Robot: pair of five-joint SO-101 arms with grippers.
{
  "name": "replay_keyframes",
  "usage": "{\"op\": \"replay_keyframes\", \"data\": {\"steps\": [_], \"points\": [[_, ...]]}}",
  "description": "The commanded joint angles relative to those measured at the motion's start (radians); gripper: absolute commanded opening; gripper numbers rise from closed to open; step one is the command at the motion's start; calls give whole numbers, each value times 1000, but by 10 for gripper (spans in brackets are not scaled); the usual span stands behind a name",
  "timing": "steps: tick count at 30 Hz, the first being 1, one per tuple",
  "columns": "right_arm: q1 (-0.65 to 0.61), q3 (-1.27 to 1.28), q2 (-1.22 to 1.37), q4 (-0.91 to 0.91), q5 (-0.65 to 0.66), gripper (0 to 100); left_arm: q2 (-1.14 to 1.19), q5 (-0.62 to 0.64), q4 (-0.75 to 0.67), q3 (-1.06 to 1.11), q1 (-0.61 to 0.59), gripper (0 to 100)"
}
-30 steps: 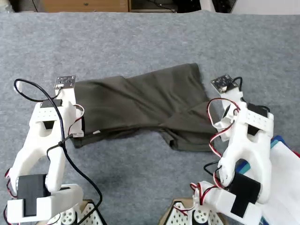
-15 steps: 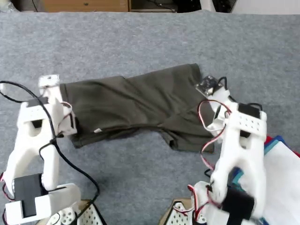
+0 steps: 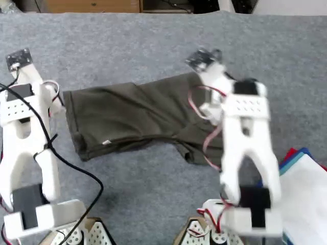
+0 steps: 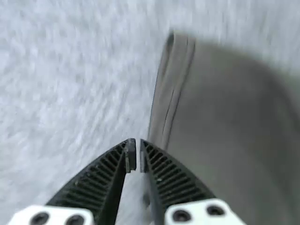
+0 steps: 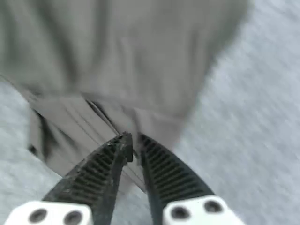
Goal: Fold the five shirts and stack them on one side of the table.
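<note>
Left claw (image 4: 134,152) and right claw (image 5: 135,147) show closed, empty tips in wrist views; overhead, they bracket the shirt (image 3: 133,117).

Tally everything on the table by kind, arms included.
Olive shirt, folded in half: 1
Pile of white, blue and red layers at the table's edge: 1
Grippers: 2, the left gripper and the right gripper
Total: 4

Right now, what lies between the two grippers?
The dark olive shirt on the grey table cover; the high view shows it lying between left gripper and right gripper.
</note>
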Motion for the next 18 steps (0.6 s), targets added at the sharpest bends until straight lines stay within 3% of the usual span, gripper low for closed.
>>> {"op": "replay_keyframes", "data": {"steps": [1, 12, 18], "points": [[-77, -170, 168, 21, -80, 12, 104, 127, -170, -37, 35, 20], [-165, -260, 418, 17, -118, 6, 306, 126, -325, -51, 23, 22], [-160, -231, 450, 23, -110, 5, 325, 103, -327, -64, 26, 21]]}}
